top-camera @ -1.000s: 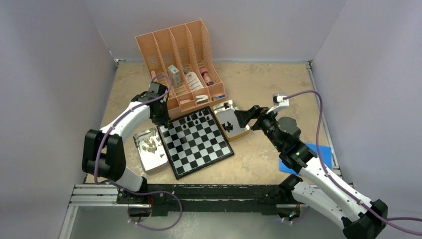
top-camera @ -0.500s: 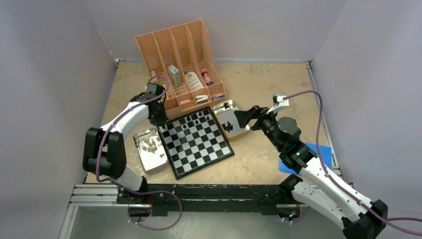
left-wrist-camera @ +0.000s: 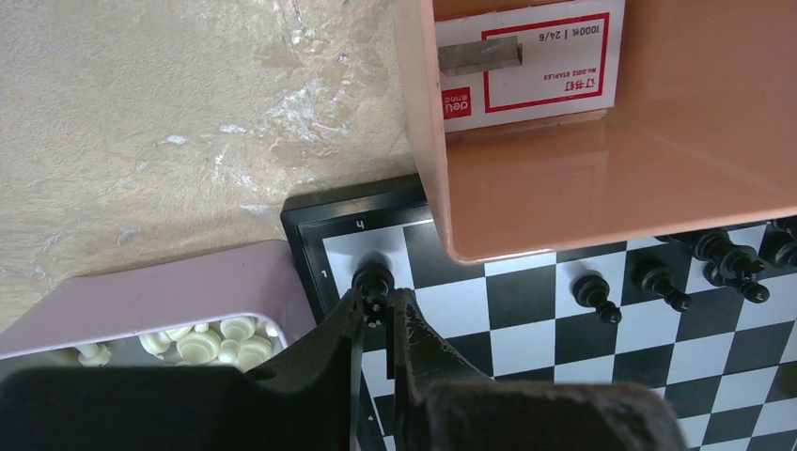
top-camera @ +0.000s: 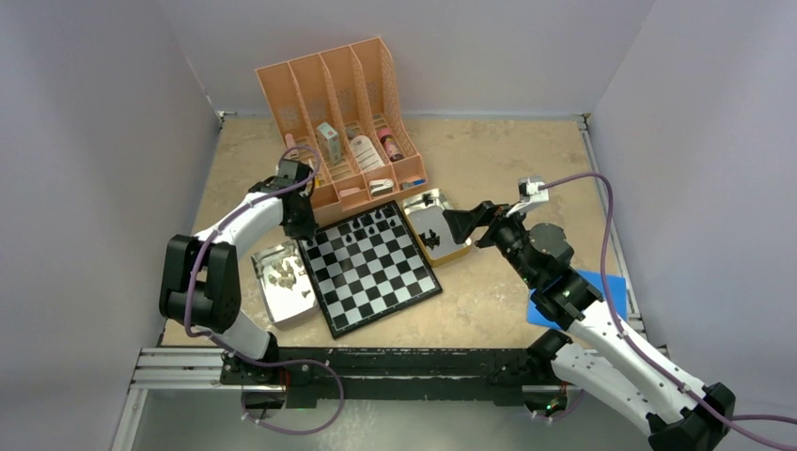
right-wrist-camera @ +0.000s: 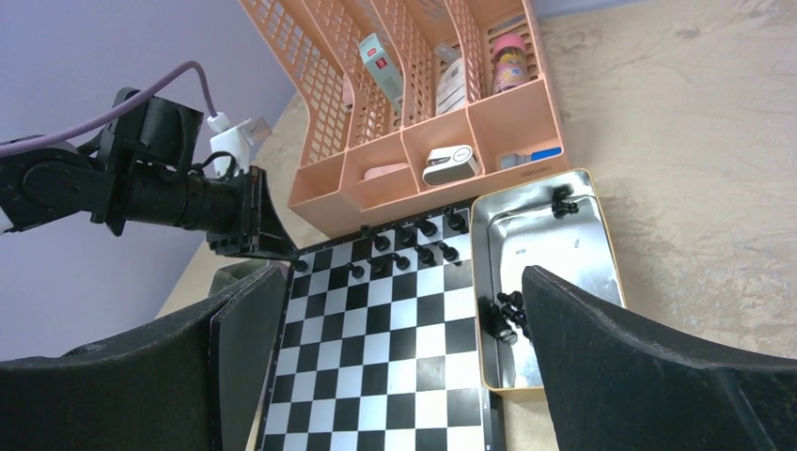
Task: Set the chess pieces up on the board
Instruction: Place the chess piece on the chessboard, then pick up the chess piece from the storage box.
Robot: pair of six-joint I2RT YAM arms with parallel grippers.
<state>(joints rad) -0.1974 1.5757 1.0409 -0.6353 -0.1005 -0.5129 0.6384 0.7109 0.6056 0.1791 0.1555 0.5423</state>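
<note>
At the far left corner of the board (top-camera: 381, 272), the left gripper (left-wrist-camera: 376, 303) is closed on a black piece (left-wrist-camera: 372, 275), which stands on the white corner square or just above it; which of the two cannot be told. The right gripper (top-camera: 458, 224) hangs wide open and empty over the right tray (right-wrist-camera: 587, 282).

The risk is at the release. The fingers pinch the piece near its top, so an uneven opening could drag it and tip it over. The rack (top-camera: 343, 103) sits just beside the corner – a careless lift could knock its wall.

Count: one board, one rack and two trays. About ten black pieces are on the two far rows, the held one included, and about five lie in the right tray. No beige piece is on the board – they are heaped in the left tray (top-camera: 293, 306), too close together to count.
</note>
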